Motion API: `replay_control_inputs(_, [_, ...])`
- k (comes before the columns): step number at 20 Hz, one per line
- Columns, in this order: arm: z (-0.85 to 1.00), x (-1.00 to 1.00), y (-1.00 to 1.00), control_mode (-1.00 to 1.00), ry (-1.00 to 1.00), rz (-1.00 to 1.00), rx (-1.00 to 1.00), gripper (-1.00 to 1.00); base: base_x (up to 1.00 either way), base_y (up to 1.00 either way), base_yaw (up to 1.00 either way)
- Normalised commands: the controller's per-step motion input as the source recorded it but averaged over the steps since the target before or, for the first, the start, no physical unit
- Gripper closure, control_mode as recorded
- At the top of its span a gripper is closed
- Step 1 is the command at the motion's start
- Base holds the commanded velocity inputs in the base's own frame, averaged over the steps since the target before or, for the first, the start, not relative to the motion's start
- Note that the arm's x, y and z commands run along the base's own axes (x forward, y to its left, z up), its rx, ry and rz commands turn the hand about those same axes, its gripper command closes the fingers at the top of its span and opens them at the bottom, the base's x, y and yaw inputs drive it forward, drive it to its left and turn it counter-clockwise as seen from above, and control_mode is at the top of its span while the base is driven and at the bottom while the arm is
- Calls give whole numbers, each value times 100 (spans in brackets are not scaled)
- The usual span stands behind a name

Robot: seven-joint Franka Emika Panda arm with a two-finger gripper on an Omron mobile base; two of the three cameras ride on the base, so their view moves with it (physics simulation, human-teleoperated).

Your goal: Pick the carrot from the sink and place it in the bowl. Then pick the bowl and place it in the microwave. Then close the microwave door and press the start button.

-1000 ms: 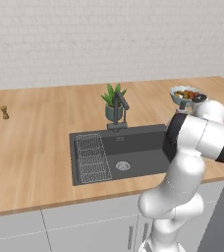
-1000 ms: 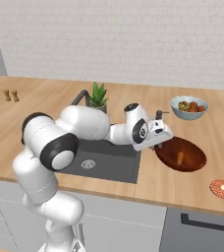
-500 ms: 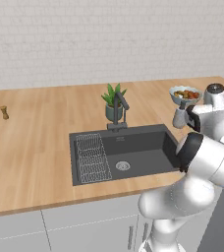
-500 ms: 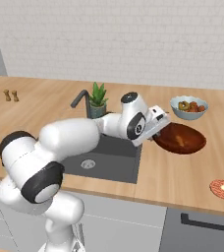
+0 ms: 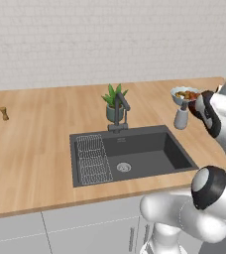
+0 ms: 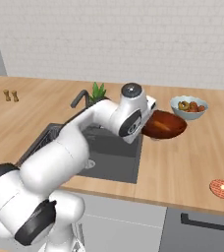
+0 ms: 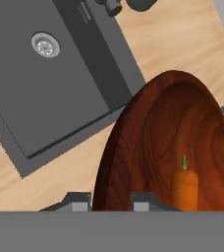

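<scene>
**Hand view: bowl pinched by its rim, carrot inside**

Hand view shows me the gripper [image 7: 111, 199] with its two tips pressed onto the near rim of the bowl [image 7: 158, 147], one tip either side of the wall. I can see the carrot [image 7: 184, 189] lying inside the bowl, green stub pointing away from the tips. From the right base view I see the bowl [image 6: 164, 124] lifted off the wooden counter [image 6: 192, 152], just right of the sink [image 6: 111, 157] and nearer than the pale fruit bowl [image 6: 188, 107]. Left of the bowl in the hand view lie the sink basin and its silver drain [image 7: 45, 45].
</scene>
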Motion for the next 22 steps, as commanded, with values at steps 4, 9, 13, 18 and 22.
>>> replay_control_inputs(4, [49, -33, 43, -100, -23, 38, 3, 100, 0, 0, 0])
replay_control_inputs(9, [62, -39, 55, -100, -2, 35, 0, 100, 0, 0, 0])
replay_control_inputs(13, [46, -31, 62, -100, 0, 33, 0, 100, 0, 0, 0])
replay_control_inputs(18, [25, -46, 48, -100, -17, 16, 0, 100, 0, 0, 0])
replay_control_inputs(22, [9, -28, 88, -100, -22, -4, -10, 100, 0, 0, 0])
